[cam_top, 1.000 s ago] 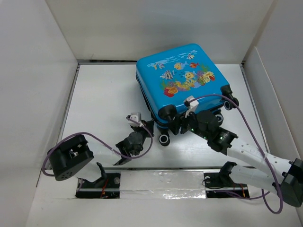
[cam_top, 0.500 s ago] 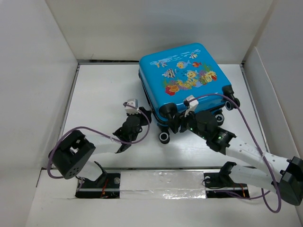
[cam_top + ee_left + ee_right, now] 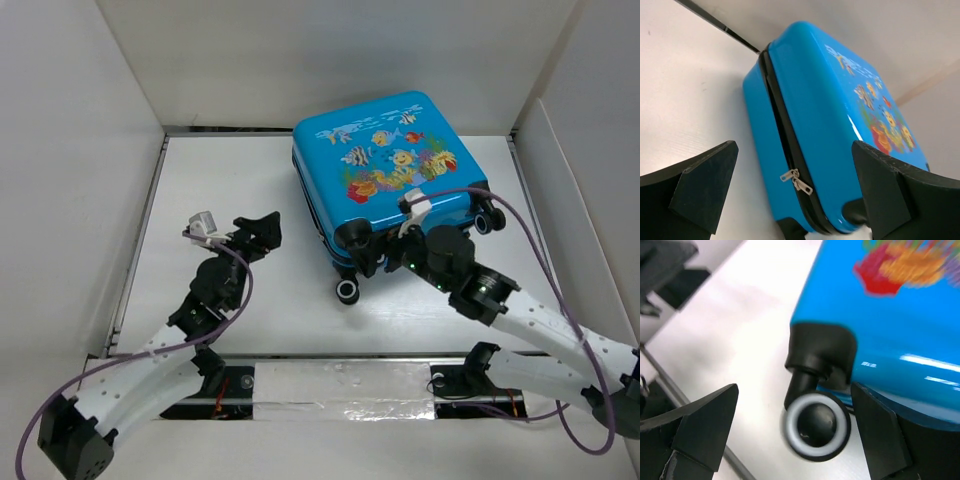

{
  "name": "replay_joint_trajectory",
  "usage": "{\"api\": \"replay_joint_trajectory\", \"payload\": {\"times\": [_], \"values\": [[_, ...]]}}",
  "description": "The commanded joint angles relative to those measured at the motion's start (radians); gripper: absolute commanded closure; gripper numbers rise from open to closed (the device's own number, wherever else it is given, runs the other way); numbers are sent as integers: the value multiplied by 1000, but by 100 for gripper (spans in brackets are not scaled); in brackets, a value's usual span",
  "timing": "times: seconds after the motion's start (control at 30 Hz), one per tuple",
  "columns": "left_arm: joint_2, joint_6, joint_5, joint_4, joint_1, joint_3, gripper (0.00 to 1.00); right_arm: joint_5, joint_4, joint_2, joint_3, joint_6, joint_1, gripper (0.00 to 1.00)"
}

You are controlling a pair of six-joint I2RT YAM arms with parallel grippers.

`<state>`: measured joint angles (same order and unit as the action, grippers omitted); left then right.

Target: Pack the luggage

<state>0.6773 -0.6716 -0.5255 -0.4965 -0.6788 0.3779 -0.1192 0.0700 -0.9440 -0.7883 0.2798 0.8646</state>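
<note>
While the left pincer [image 3: 262, 232] gapes empty, the open right pincer [image 3: 378, 262] faces the luggage [image 3: 385, 160] wheel [image 3: 815, 426].

I see my right pincer [image 3: 795, 392] wide open. One black finger [image 3: 705, 425] is low on the left and the other is low on the right. They touch nothing.

Between them is a corner of the luggage [image 3: 890, 325]. Its shell is bright blue and shiny. At the top there is a red, orange and yellow picture [image 3: 900, 265], too blurry for me to make out.

A black holder [image 3: 822, 347] sits on the corner, and a wheel [image 3: 815, 427] hangs under it. The wheel has a white ring and a black middle.

The white tabletop [image 3: 740, 325] is on the left. Some dark, blurry shapes [image 3: 670, 270] are in the top left corner.
</note>
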Motion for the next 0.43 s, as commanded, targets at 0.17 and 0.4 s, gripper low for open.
{"api": "replay_joint_trajectory", "payload": {"times": [0.17,0.4], "values": [[-228,41,128,337,-4,206,1,-223,119,344,-140,-97,10,0],[-300,75,191,340,-4,259,1,-332,197,488,-137,-102,10,0]]}}
